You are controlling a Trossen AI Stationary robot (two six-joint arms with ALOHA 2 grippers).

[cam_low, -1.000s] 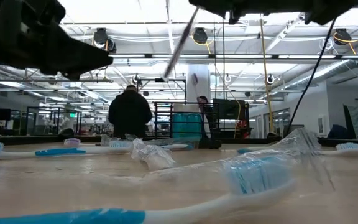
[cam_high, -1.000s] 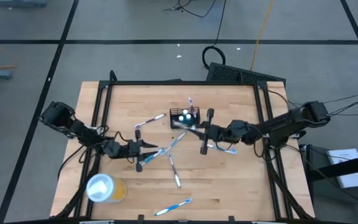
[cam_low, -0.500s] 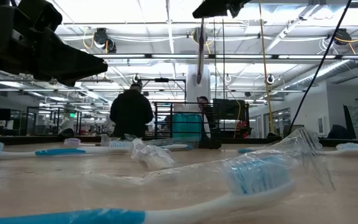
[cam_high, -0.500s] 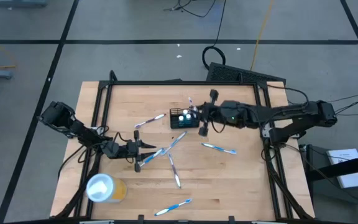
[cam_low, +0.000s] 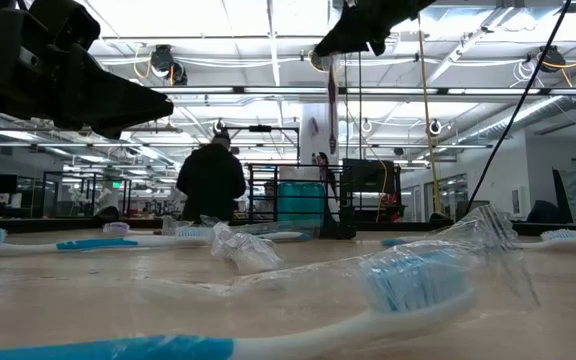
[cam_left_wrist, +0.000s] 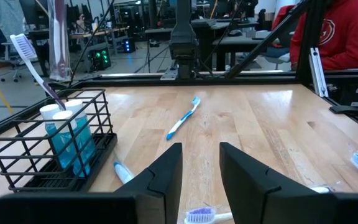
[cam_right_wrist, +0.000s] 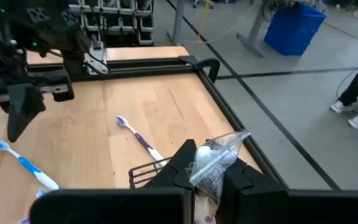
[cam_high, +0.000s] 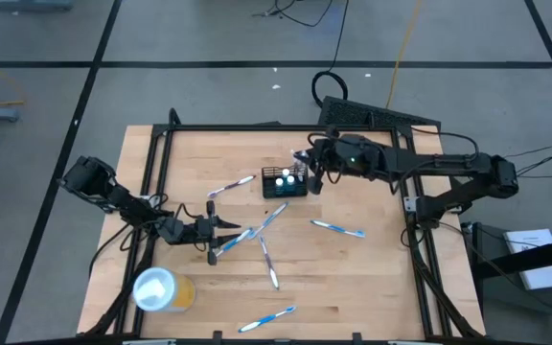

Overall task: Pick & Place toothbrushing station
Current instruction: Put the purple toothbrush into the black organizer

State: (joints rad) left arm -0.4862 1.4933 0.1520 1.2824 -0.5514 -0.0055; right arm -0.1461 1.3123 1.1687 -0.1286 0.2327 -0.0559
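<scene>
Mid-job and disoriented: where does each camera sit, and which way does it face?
High view: overhead, straight down on the table; both arms show, left gripper, right gripper at the toothbrushing station.
Low view: tabletop height, level across toothbrushes into the room; arms overhead.
Left wrist view: forward past its open fingers toward the station.
Right wrist view: past fingers shut on a wrapped toothbrush, toward the left gripper.
Shared: high and both wrist views show the station.

The right gripper (cam_high: 314, 174) reaches far across toward the back centre, jaws closed. The left gripper (cam_high: 226, 236) waits low at the left, jaws slightly parted.
</scene>
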